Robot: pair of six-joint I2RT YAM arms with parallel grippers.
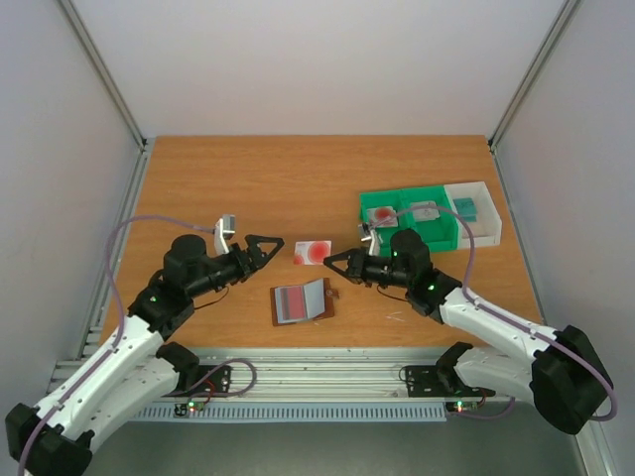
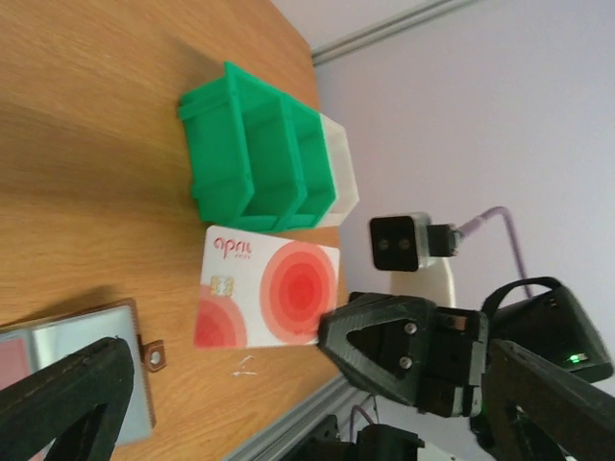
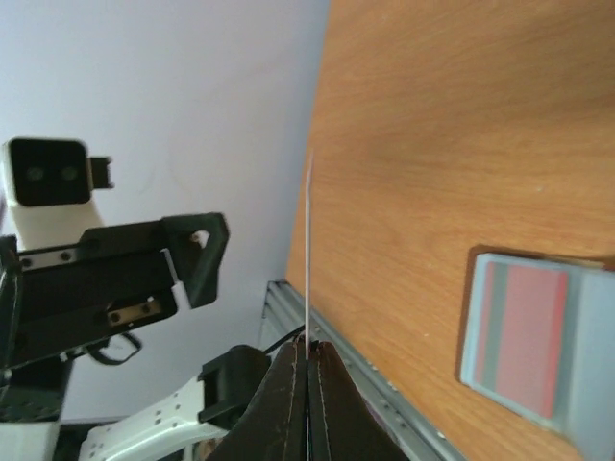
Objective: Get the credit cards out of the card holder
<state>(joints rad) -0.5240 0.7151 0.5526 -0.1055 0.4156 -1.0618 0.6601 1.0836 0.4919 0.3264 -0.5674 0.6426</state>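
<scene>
- Worktop (image 1: 248, 178): orange wood-grain board that fills the middle of the top view, with pale walls on three sides.
- Left arm (image 1: 129, 337): reaches from the lower left of the frame toward the centre. Its left end effector (image 1: 276, 248) is released. In the left wrist view its black fingers (image 2: 67, 403) sit at opposite lower corners, spread wide and touching nothing.
- Right arm (image 1: 496, 327): reaches from the lower right toward the centre. Its right end effector (image 1: 330, 263) is clenched, with the fingers pressed together on the edge of a card.
- Green bin (image 1: 412, 220): divided bin at the right of the worktop. One compartment holds a pinkish card with a red blot (image 1: 382, 213) and the next holds a grey card (image 1: 427, 210).
- White bin (image 1: 484, 230): stands against the right side of the green bin and holds a teal card (image 1: 464, 206).
- Card holder (image 1: 303, 300): brown, lying open and flat on the worktop just below the centre of the top view, near both end effectors. A reddish card (image 3: 524, 336) is tucked in its blue-grey pocket.
- Credit card (image 1: 313, 252): pale with red concentric circles, gripped at one edge by the right end effector. It lies between the two end effectors, above the card holder in the frame, and appears edge-on in the right wrist view.
</scene>
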